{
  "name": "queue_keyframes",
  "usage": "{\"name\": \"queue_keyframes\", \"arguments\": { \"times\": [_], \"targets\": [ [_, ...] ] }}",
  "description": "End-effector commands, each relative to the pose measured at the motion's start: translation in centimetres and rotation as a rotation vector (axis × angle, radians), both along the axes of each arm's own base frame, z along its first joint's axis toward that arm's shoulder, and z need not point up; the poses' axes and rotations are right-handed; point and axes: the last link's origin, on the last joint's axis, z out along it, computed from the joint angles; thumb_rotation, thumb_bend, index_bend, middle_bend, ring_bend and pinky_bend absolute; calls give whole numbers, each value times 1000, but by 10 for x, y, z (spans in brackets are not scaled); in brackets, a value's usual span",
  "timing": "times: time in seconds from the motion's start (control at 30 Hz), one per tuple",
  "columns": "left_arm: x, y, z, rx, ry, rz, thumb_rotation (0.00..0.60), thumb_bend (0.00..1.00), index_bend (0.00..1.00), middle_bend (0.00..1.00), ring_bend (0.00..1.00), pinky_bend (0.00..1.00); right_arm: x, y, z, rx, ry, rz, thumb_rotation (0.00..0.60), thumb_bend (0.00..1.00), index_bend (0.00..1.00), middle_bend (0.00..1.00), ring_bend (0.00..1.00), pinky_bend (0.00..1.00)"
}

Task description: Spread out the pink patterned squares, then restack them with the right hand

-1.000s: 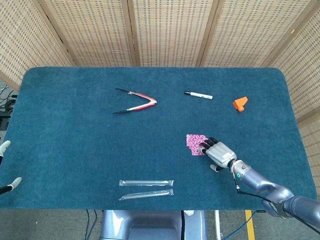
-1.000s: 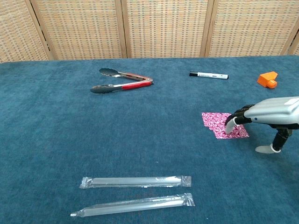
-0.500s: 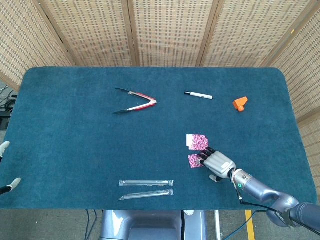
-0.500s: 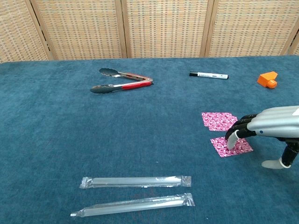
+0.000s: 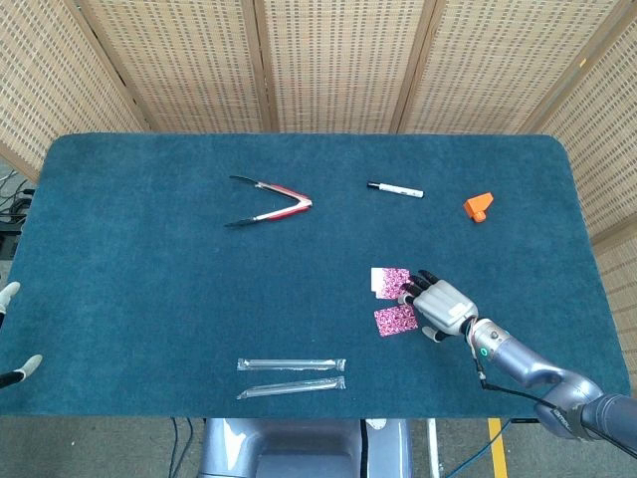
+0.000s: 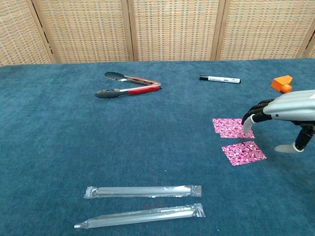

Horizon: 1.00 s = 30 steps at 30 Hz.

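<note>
Two patches of pink patterned squares lie on the blue table at the right. The far patch [image 6: 229,127] shows a white corner at its left edge [image 5: 378,282]. A single square [image 6: 243,152] lies apart, just nearer the front edge [image 5: 395,321]. My right hand [image 6: 281,113] holds nothing, and its curved fingertips [image 6: 246,127] come down at the far patch's right edge. I cannot tell whether they touch it. In the head view that hand [image 5: 439,303] sits right of both patches. My left hand [image 5: 12,334] peeks in at the table's left edge, fingers apart and empty.
Red-handled tongs [image 6: 129,83] and a marker [image 6: 219,78] lie towards the back. An orange block [image 6: 281,83] sits at the back right. Two wrapped straws [image 6: 142,191] lie side by side near the front edge.
My right hand dragged one square off the pile towards the front edge, let it go, and moved back to the far patch. The left hand has not moved.
</note>
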Motion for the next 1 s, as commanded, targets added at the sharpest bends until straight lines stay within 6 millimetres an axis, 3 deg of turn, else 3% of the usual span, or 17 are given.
{"name": "queue_keyframes", "arguments": {
  "times": [0.03, 0.63, 1.0],
  "targets": [
    [0, 0, 0, 2, 1, 1, 600, 119, 80, 0, 0, 0, -2, -5, -3, -4, 6, -10, 600, 440, 204, 130, 0, 0],
    [-6, -4, 3, 10, 1, 22, 600, 119, 80, 0, 0, 0, -1, -23, -19, -5, 35, -9, 600, 439, 204, 130, 0, 0],
    [-7, -5, 3, 11, 0, 25, 600, 119, 80, 0, 0, 0, -12, -25, -19, -11, 79, -13, 600, 440, 204, 130, 0, 0]
  ]
}}
